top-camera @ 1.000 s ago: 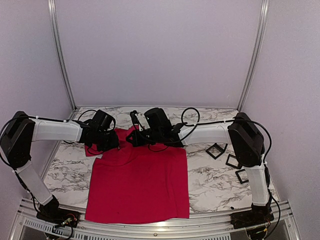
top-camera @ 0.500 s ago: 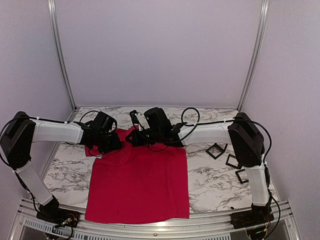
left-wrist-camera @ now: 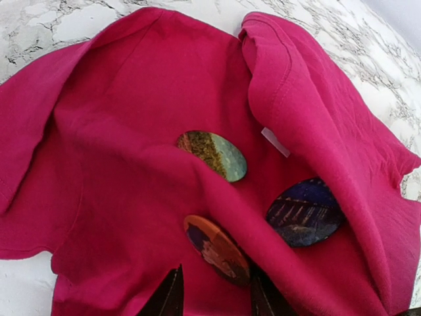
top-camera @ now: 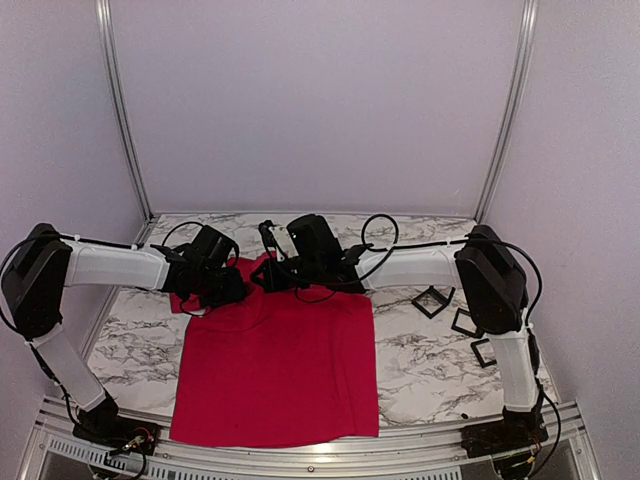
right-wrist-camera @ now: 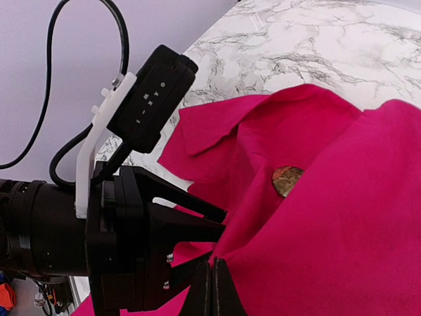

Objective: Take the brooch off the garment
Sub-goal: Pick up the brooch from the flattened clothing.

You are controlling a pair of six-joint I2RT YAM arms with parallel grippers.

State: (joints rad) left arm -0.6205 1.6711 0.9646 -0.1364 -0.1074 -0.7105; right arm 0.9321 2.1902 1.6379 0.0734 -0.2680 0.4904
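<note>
The brooch (left-wrist-camera: 216, 249) nearest the left gripper is an orange-brown oval on the red T-shirt (top-camera: 280, 370), near its collar and half tucked under a raised fold of the cloth. Most of the shirt lies flat on the marble table (top-camera: 430, 350); only the collar end is bunched up.

Over the shirt's left shoulder, the left gripper (left-wrist-camera: 216, 271) hangs above the cloth with its fingers spread, one on each side of that oval, holding nothing. Further up the shirt sits a second oval (left-wrist-camera: 212, 155), green and gold, and to the right of it a third oval (left-wrist-camera: 304, 212), dark blue. Which of the three the task means cannot be told, though the orange one is the one lined up.

At the right of the collar the right gripper (right-wrist-camera: 211, 263) is clenched, and it seems to pinch a fold of the shirt and hold it up. Well apart to the right of the shirt lie some black square frames (top-camera: 432, 300).

The brooch looks small, light, rigid and glossy, so its face is probably slick. The rim of the oval is the better place to take hold. The cloth is soft and will follow any pull, so it likely needs holding back while the brooch comes away.
</note>
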